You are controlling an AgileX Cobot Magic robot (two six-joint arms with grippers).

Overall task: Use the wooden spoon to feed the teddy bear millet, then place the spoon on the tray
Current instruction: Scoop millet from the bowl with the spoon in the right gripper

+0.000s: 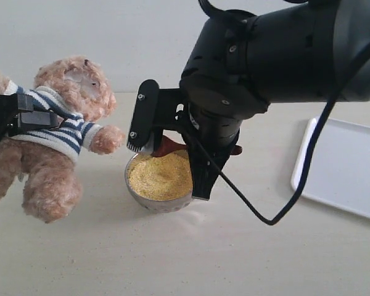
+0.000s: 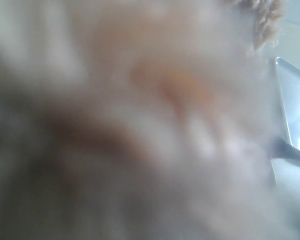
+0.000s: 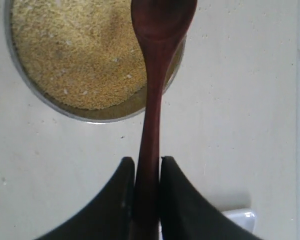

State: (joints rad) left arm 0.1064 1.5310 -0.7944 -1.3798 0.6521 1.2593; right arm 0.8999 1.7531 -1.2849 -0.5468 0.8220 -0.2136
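The millet (image 3: 75,55) fills the metal bowl (image 1: 149,200). Over its rim the right fingers (image 3: 182,210) pinch the wooden spoon (image 3: 152,100) by its handle, apparently to scoop. The left fingers (image 1: 40,119) clamp the teddy bear (image 1: 61,123) beside it for feeding; the tray (image 1: 351,179) waits farther off.

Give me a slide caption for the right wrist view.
Right gripper holds the wooden spoon by its handle over the rim of the metal bowl of millet.
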